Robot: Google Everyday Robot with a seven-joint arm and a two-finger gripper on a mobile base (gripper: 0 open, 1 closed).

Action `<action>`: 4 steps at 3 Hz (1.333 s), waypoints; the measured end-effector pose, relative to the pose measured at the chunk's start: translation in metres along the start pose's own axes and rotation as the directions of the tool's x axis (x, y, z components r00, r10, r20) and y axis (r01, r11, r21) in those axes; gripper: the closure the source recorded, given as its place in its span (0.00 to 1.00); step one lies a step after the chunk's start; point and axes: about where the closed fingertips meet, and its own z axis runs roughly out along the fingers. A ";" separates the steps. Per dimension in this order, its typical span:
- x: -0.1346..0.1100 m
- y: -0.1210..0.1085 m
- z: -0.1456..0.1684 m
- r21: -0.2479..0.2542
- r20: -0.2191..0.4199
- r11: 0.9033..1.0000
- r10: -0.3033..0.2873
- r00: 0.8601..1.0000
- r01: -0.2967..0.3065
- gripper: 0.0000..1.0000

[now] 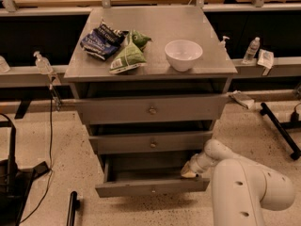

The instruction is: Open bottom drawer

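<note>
The bottom drawer (151,188) of the grey cabinet is pulled out, its narrow front panel with a small round knob facing me and its plain grey tray exposed. My gripper (189,171) reaches in from the lower right on the white arm (244,182) and sits at the drawer's right end, just behind the front panel. Above it are the mid-sized drawer (152,142) and the widest top drawer (151,109), both pushed in.
On the cabinet top (207,65) lie a dark blue chip bag (101,40), a green bag (128,56) and a white bowl (183,54). Bottles stand on side ledges. A black stand foot (281,130) lies at the right, cables and black gear at the left.
</note>
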 end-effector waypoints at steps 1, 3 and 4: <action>0.003 -0.012 0.013 0.015 0.029 0.999 -0.035 0.999 0.034 1.00; 0.013 -0.002 0.032 -0.007 0.131 0.998 -0.054 0.990 0.055 1.00; 0.012 -0.001 0.030 -0.008 0.134 0.998 -0.054 0.990 0.055 1.00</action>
